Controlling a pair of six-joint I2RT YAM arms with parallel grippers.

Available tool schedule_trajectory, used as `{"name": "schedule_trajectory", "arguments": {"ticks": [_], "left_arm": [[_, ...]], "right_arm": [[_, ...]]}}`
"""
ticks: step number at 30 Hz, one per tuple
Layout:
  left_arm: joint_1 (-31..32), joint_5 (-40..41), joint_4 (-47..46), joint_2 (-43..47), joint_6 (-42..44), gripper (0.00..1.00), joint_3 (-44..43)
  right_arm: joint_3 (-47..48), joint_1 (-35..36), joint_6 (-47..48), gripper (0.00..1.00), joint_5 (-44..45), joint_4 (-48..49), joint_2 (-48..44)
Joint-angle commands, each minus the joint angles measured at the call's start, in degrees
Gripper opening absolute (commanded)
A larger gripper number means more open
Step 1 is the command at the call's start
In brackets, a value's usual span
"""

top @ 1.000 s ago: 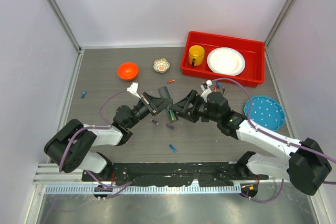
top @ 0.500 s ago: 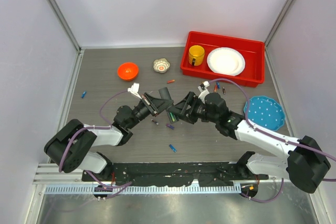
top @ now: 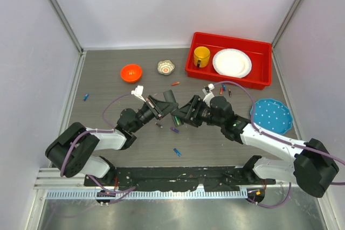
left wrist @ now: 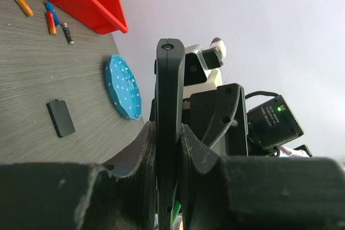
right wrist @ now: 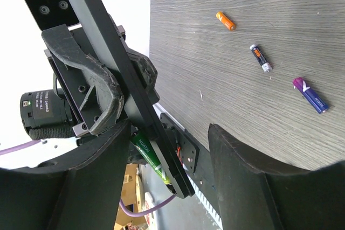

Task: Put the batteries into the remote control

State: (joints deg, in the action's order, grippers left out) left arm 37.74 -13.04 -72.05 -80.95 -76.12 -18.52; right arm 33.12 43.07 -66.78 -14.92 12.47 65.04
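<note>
Black remote [right wrist: 99,25], green battery [right wrist: 148,153] slotted, sits clamped in left gripper [left wrist: 170,133]; right gripper [right wrist: 167,149] at its 3 o'clock stands released.

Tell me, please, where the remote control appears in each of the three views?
Top external: the remote control is at the table's centre, between the two arms' grippers.
Left wrist: it is seen edge-on, an upright black bar in mid-frame.
Right wrist: it is a long slanted black bar running from top left to bottom centre.
Shared landmark: the left gripper, clamped on it in every view.
</note>
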Motion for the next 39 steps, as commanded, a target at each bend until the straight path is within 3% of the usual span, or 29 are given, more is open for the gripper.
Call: {"name": "schedule_trajectory", "arguments": {"ticks": [1, 14, 21, 39], "left_arm": [[-0.1, 1.7, -16.5, 1.6, -0.3, 0.0, -2.0], [-0.2, 1.9, -16.5, 1.6, -0.3, 0.0, -2.0], [-0.1, 1.6, -16.5, 1.2, -0.1, 0.0, -1.5], [-0.1, 1.6, -16.5, -0.3, 0.6, 0.0, -0.7]], "right_arm": [[-1.2, 0.9, 0.9, 0.63, -1.5, -0.7, 1.2], [-1.5, 1.1, 0.6, 0.6, -1.4, 0.3, 1.7], [-0.3, 1.1, 0.7, 0.7, -0.9, -0.1, 0.4], [4.8, 1.1, 3.1, 0.82, -2.0, -2.6, -1.2]]}}
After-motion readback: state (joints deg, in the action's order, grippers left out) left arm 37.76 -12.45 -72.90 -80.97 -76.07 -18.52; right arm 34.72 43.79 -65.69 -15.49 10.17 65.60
